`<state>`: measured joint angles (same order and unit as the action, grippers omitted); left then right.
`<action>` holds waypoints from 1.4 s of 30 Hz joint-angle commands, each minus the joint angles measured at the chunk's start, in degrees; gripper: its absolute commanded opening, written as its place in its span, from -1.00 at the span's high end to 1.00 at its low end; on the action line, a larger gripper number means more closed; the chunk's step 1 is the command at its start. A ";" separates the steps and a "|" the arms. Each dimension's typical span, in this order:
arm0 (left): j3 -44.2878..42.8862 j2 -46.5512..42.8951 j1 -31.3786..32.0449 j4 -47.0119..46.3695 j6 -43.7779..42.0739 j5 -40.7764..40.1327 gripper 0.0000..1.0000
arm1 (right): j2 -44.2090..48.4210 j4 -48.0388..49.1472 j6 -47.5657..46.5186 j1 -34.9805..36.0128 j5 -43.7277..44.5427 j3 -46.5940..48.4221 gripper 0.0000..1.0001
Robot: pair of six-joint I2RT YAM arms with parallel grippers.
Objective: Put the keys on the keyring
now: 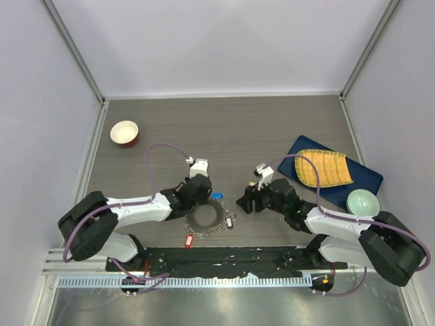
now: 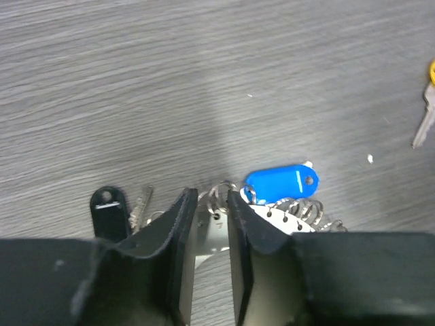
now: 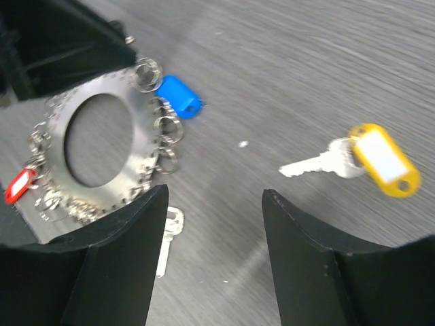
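The keyring (image 1: 205, 219) is lying flat on the grey surface (image 1: 272, 129), with a blue tag (image 2: 281, 183) and a red tag (image 3: 19, 185) resting at its rim. The left pincer (image 2: 212, 197) is sitting over its edge, jaws narrowly apart; whether they are pinching anything I cannot tell. The right pincer (image 3: 214, 251) is gaping wide, holding nothing, near a loose yellow-tagged key (image 3: 360, 157).

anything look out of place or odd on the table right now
The key with the yellow tag lies loose on the table, apart from the keyring, while the blue tag and red tag sit at its rim. Another silver key lies loose beside the ring.
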<state>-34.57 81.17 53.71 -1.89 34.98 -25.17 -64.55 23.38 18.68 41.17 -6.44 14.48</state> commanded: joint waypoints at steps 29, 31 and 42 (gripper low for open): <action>18.39 -49.18 -1.07 1.54 -2.81 0.20 -0.48 | -17.62 -13.00 3.47 17.80 -7.89 17.60 0.29; 18.57 -48.48 -1.07 0.93 -2.81 0.64 -0.49 | -19.03 -13.61 3.47 17.98 -7.28 18.30 0.27; 19.71 -47.33 -1.07 -0.22 -2.37 2.05 -0.49 | -25.35 -22.76 -1.97 21.06 8.35 24.71 0.25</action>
<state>-15.38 34.37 52.56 -0.14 32.58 -23.33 -87.44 6.04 20.23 61.80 -7.86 36.51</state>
